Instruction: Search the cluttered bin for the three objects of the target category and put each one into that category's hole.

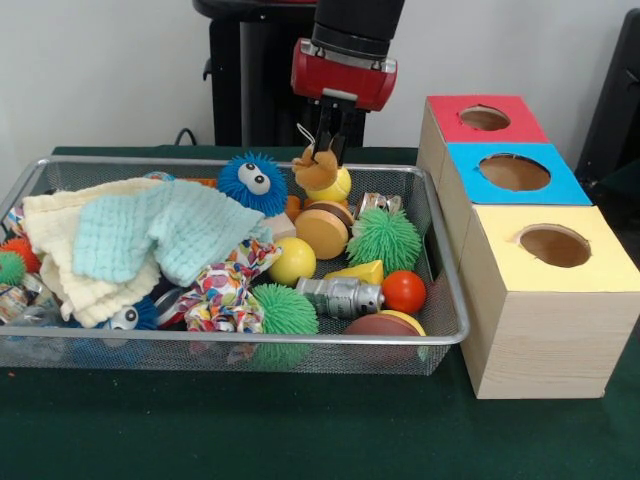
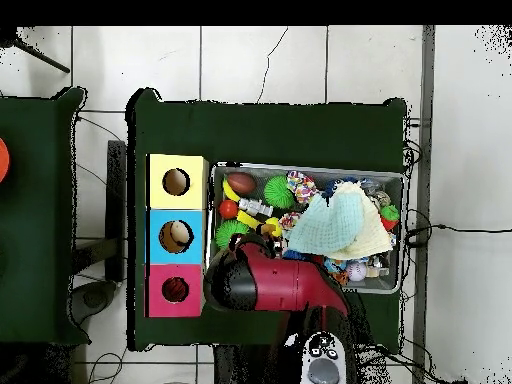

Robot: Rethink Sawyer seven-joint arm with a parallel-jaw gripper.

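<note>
Front view: green tabletop (image 1: 120, 430) carries the bin (image 1: 240, 338), its right rim just beside three boxes in a row: yellow box (image 1: 545, 330) nearest the camera, blue box (image 1: 515, 175), red box (image 1: 480, 120). Bare cloth lies along the near edge. Pale towels (image 1: 130, 240) cover the bin's left half. End effector (image 1: 326, 150) hangs over the far rim, clamped on a small tan toy (image 1: 316, 172).

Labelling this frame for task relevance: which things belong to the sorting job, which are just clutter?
Job: gripper, tan toy it pinches, bin, red box, blue box, yellow box.
Lying about, as far as shown: towels, blue furry ball, green spiky ball, silver can.
</note>
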